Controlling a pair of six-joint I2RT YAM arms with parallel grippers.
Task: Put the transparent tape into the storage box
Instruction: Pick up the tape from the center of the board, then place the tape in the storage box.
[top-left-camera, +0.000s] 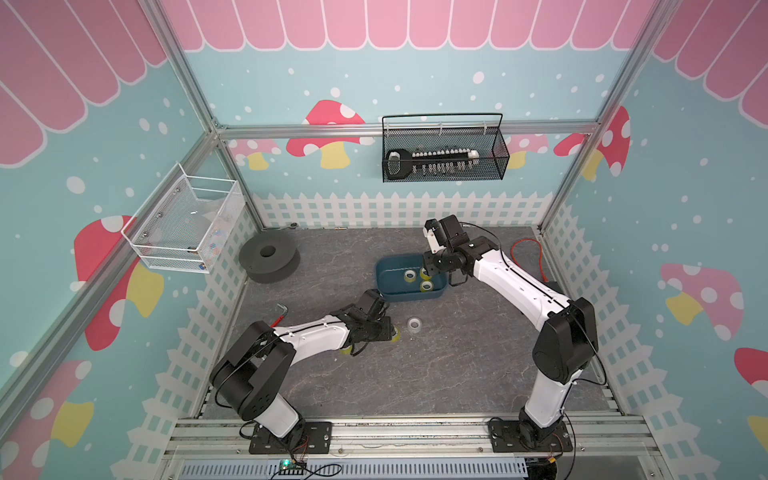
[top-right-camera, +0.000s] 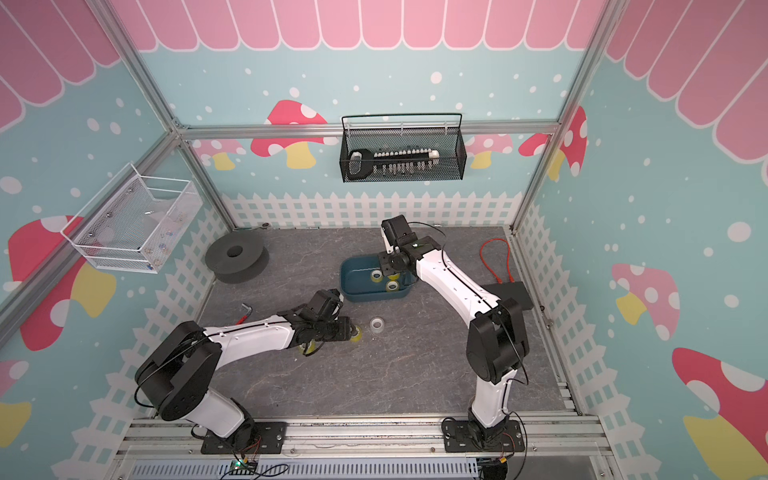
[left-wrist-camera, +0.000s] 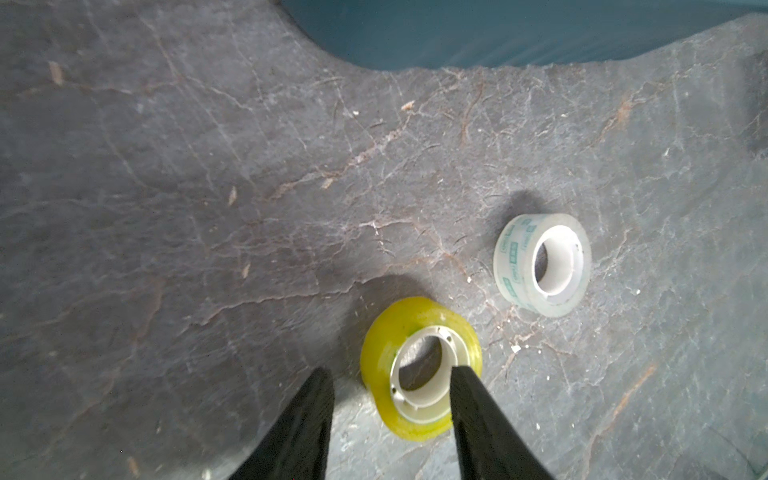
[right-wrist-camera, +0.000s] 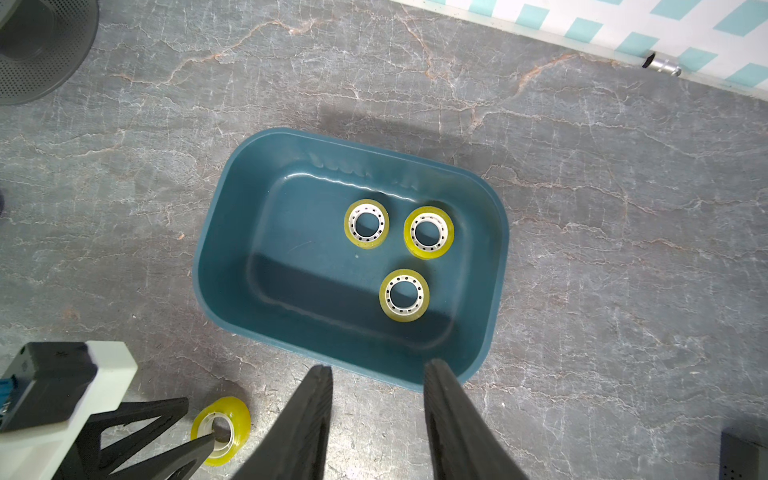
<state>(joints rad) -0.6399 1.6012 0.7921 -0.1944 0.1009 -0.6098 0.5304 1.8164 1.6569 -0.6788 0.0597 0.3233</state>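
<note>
The storage box (right-wrist-camera: 291, 257), a teal tub, is in both top views (top-left-camera: 386, 270) (top-right-camera: 353, 274). Three yellowish transparent tape rolls (right-wrist-camera: 366, 224) (right-wrist-camera: 429, 232) (right-wrist-camera: 404, 295) lie flat in it. My right gripper (right-wrist-camera: 376, 365) hangs open and empty over the box's near rim. My left gripper (left-wrist-camera: 391, 369) is low over the table, open, astride a yellow tape roll (left-wrist-camera: 419, 332) (right-wrist-camera: 232, 411). One finger (left-wrist-camera: 469, 399) is at the roll's core hole, the other stands outside the roll with a gap. A clear tape roll (left-wrist-camera: 542, 264) (top-left-camera: 414, 324) lies just beside it. Another yellow roll (top-left-camera: 345, 352) peeks from under the left arm.
A black foam spool (top-left-camera: 269, 257) sits at the back left. A red-handled hex key (top-left-camera: 279, 313) lies beside the left arm. An orange cable (top-left-camera: 528, 249) and a black block (top-right-camera: 513, 291) are at the right. A black wire basket (top-left-camera: 442, 153) and a white mesh basket (top-left-camera: 187, 220) hang on the walls.
</note>
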